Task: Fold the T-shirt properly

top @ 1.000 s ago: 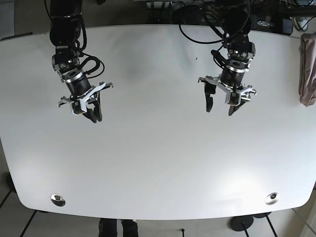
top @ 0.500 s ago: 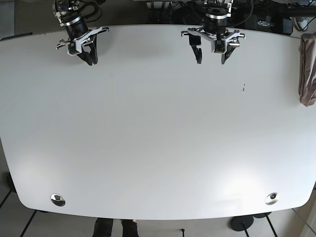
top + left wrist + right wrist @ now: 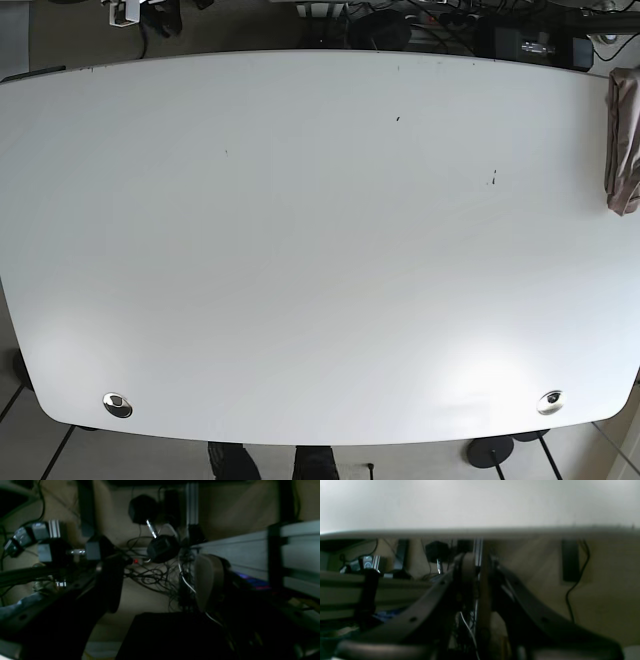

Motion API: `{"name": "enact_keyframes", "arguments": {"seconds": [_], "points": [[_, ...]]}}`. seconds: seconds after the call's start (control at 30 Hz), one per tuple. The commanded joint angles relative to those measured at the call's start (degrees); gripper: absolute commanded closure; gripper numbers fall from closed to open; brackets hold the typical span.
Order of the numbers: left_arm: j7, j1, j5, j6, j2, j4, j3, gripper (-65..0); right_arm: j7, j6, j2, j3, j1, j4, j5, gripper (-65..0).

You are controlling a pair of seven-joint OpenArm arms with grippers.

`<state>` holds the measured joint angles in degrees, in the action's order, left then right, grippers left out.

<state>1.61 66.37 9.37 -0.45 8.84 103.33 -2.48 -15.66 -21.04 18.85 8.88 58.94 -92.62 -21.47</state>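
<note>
T-shirt (image 3: 623,142), a bunched brownish cloth, hangs at the white counter's (image 3: 300,250) right edge, well away from both hands. Right hand (image 3: 476,585) has its fingers together beyond the counter's far edge. Left hand (image 3: 160,580) has its fingers apart above tangled cables (image 3: 150,577).

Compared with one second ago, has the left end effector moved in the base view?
Yes. It hung over the white table, then went toward the far edge; now it is out of the base view.
</note>
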Motion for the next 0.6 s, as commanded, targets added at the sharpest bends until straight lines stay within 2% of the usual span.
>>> {"name": "enact_keyframes", "arguments": {"seconds": [0.03,0.17,0.23,0.33,0.6], "points": [[-1.21,0.93,-0.35,-0.12,0.16,3.35,0.50,-40.1,-1.61,-0.46,0.53,0.48,1.15,-2.28,-0.90,-7.9],[-1.21,0.66,-0.35,-0.12,0.16,12.06,0.59,-40.1,-1.53,-0.46,0.53,0.48,-1.40,-6.85,-0.90,-7.9],[-1.83,-0.21,-0.35,-0.12,0.16,12.50,1.03,-40.1,-1.35,-0.46,0.53,0.21,-3.24,-8.00,-0.90,-7.9],[-5.69,-1.80,-0.35,-0.12,0.16,12.14,1.03,-40.1,-1.35,-0.37,0.45,0.21,-5.18,-8.26,-0.90,-7.9],[-4.73,-12.96,-0.27,-0.12,0.16,12.14,-0.55,-40.7,-1.26,-0.37,0.45,0.21,-11.51,-7.91,-0.90,-7.9]]}}
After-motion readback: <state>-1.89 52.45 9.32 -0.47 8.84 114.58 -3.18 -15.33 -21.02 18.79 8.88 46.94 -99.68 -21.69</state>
